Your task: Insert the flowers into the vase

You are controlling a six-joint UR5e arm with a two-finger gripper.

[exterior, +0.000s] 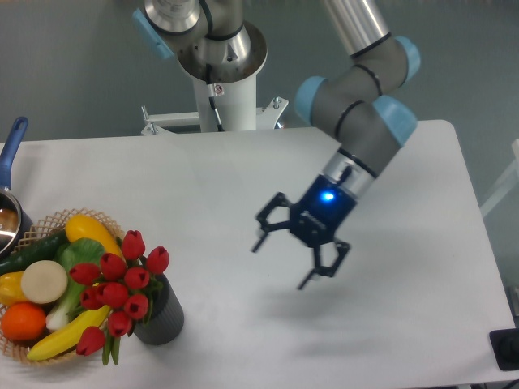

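The flowers, a bunch of red tulip buds with green stems, stand in the vase at the front left of the white table and lean left over the basket's edge. The vase is a short dark grey cylinder, mostly hidden behind the buds. My gripper hangs above the middle of the table, well to the right of the vase, with its fingers spread open and nothing between them.
A woven wicker basket at the front left holds a banana, an orange, a lemon, a white round item and green vegetables. A pot with a blue handle sits at the left edge. The robot base stands at the back.
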